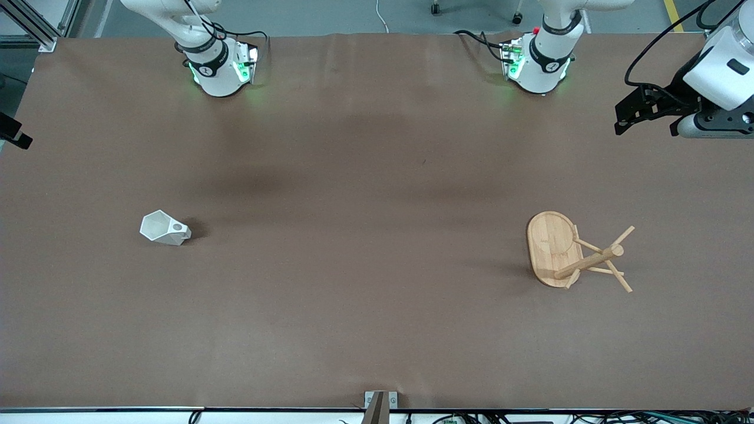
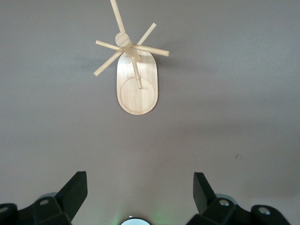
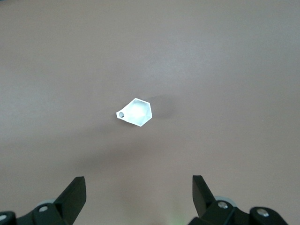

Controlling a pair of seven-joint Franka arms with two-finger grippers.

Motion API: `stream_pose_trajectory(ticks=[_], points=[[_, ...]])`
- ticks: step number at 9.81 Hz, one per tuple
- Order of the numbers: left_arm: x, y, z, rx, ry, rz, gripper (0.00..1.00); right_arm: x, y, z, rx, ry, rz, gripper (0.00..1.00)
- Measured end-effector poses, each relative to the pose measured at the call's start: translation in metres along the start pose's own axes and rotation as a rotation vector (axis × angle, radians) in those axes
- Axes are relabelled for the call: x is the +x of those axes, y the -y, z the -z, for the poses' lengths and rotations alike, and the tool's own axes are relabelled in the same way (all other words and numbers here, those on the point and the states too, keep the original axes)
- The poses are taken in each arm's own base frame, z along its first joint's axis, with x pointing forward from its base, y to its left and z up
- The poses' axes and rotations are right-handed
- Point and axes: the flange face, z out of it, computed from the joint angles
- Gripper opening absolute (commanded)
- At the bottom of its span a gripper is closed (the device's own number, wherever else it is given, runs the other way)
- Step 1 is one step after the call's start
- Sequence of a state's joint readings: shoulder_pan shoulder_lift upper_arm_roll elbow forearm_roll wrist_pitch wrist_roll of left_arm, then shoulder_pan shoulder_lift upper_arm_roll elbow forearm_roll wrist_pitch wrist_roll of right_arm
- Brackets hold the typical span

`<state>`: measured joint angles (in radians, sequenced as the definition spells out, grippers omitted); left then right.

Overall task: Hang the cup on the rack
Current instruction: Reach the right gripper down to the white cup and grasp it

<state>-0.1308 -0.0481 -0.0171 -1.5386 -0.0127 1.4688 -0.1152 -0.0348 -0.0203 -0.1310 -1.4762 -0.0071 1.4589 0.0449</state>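
Observation:
The white faceted cup point(image 1: 165, 228) lies on its side on the brown table toward the right arm's end, the hole of its handle facing up. It also shows in the right wrist view point(image 3: 136, 112). The bamboo rack point(image 1: 565, 250) stands on its oval base toward the left arm's end, with thin pegs sticking out of its post; it also shows in the left wrist view point(image 2: 136, 70). My left gripper point(image 2: 139, 187) is open and empty, high over the table's edge point(image 1: 633, 112). My right gripper point(image 3: 138, 190) is open and empty, high up, and barely shows at the front view's edge point(image 1: 15, 134).
The brown table cover point(image 1: 377, 176) is bare between the cup and the rack. The two arm bases point(image 1: 218, 70) point(image 1: 539, 65) stand along the table edge farthest from the front camera. A small metal bracket point(image 1: 380, 403) sits at the nearest edge.

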Motion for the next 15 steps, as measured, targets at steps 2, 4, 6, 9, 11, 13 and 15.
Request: stream_pose_trajectory(ticks=[2,4,6,9,11,13,15], points=[[0.001,0.0,0.001,0.0,-0.002,0.0,1.0,0.0,0.0,0.0,0.0,0.0,-0.001,1.0],[0.002,-0.001,0.006,-0.002,-0.013,-0.001,1.0,0.0,-0.001,0.0,0.0,0.001,-0.002,1.0],[0.005,-0.001,0.007,-0.003,-0.016,-0.001,1.0,0.0,-0.001,-0.001,0.0,0.003,-0.002,1.0],[0.006,-0.001,0.006,-0.003,-0.016,-0.002,1.0,0.0,-0.001,-0.001,-0.001,0.005,-0.002,1.0],[0.006,-0.001,0.008,-0.004,-0.02,-0.001,1.0,0.0,-0.002,-0.008,-0.002,0.026,-0.003,1.0],[0.006,-0.002,0.01,-0.004,-0.023,-0.002,1.0,0.008,-0.003,-0.045,-0.004,0.059,-0.005,1.0],[0.007,0.0,0.009,-0.004,-0.022,0.0,1.0,0.023,-0.002,-0.11,-0.005,0.044,0.002,1.0]])
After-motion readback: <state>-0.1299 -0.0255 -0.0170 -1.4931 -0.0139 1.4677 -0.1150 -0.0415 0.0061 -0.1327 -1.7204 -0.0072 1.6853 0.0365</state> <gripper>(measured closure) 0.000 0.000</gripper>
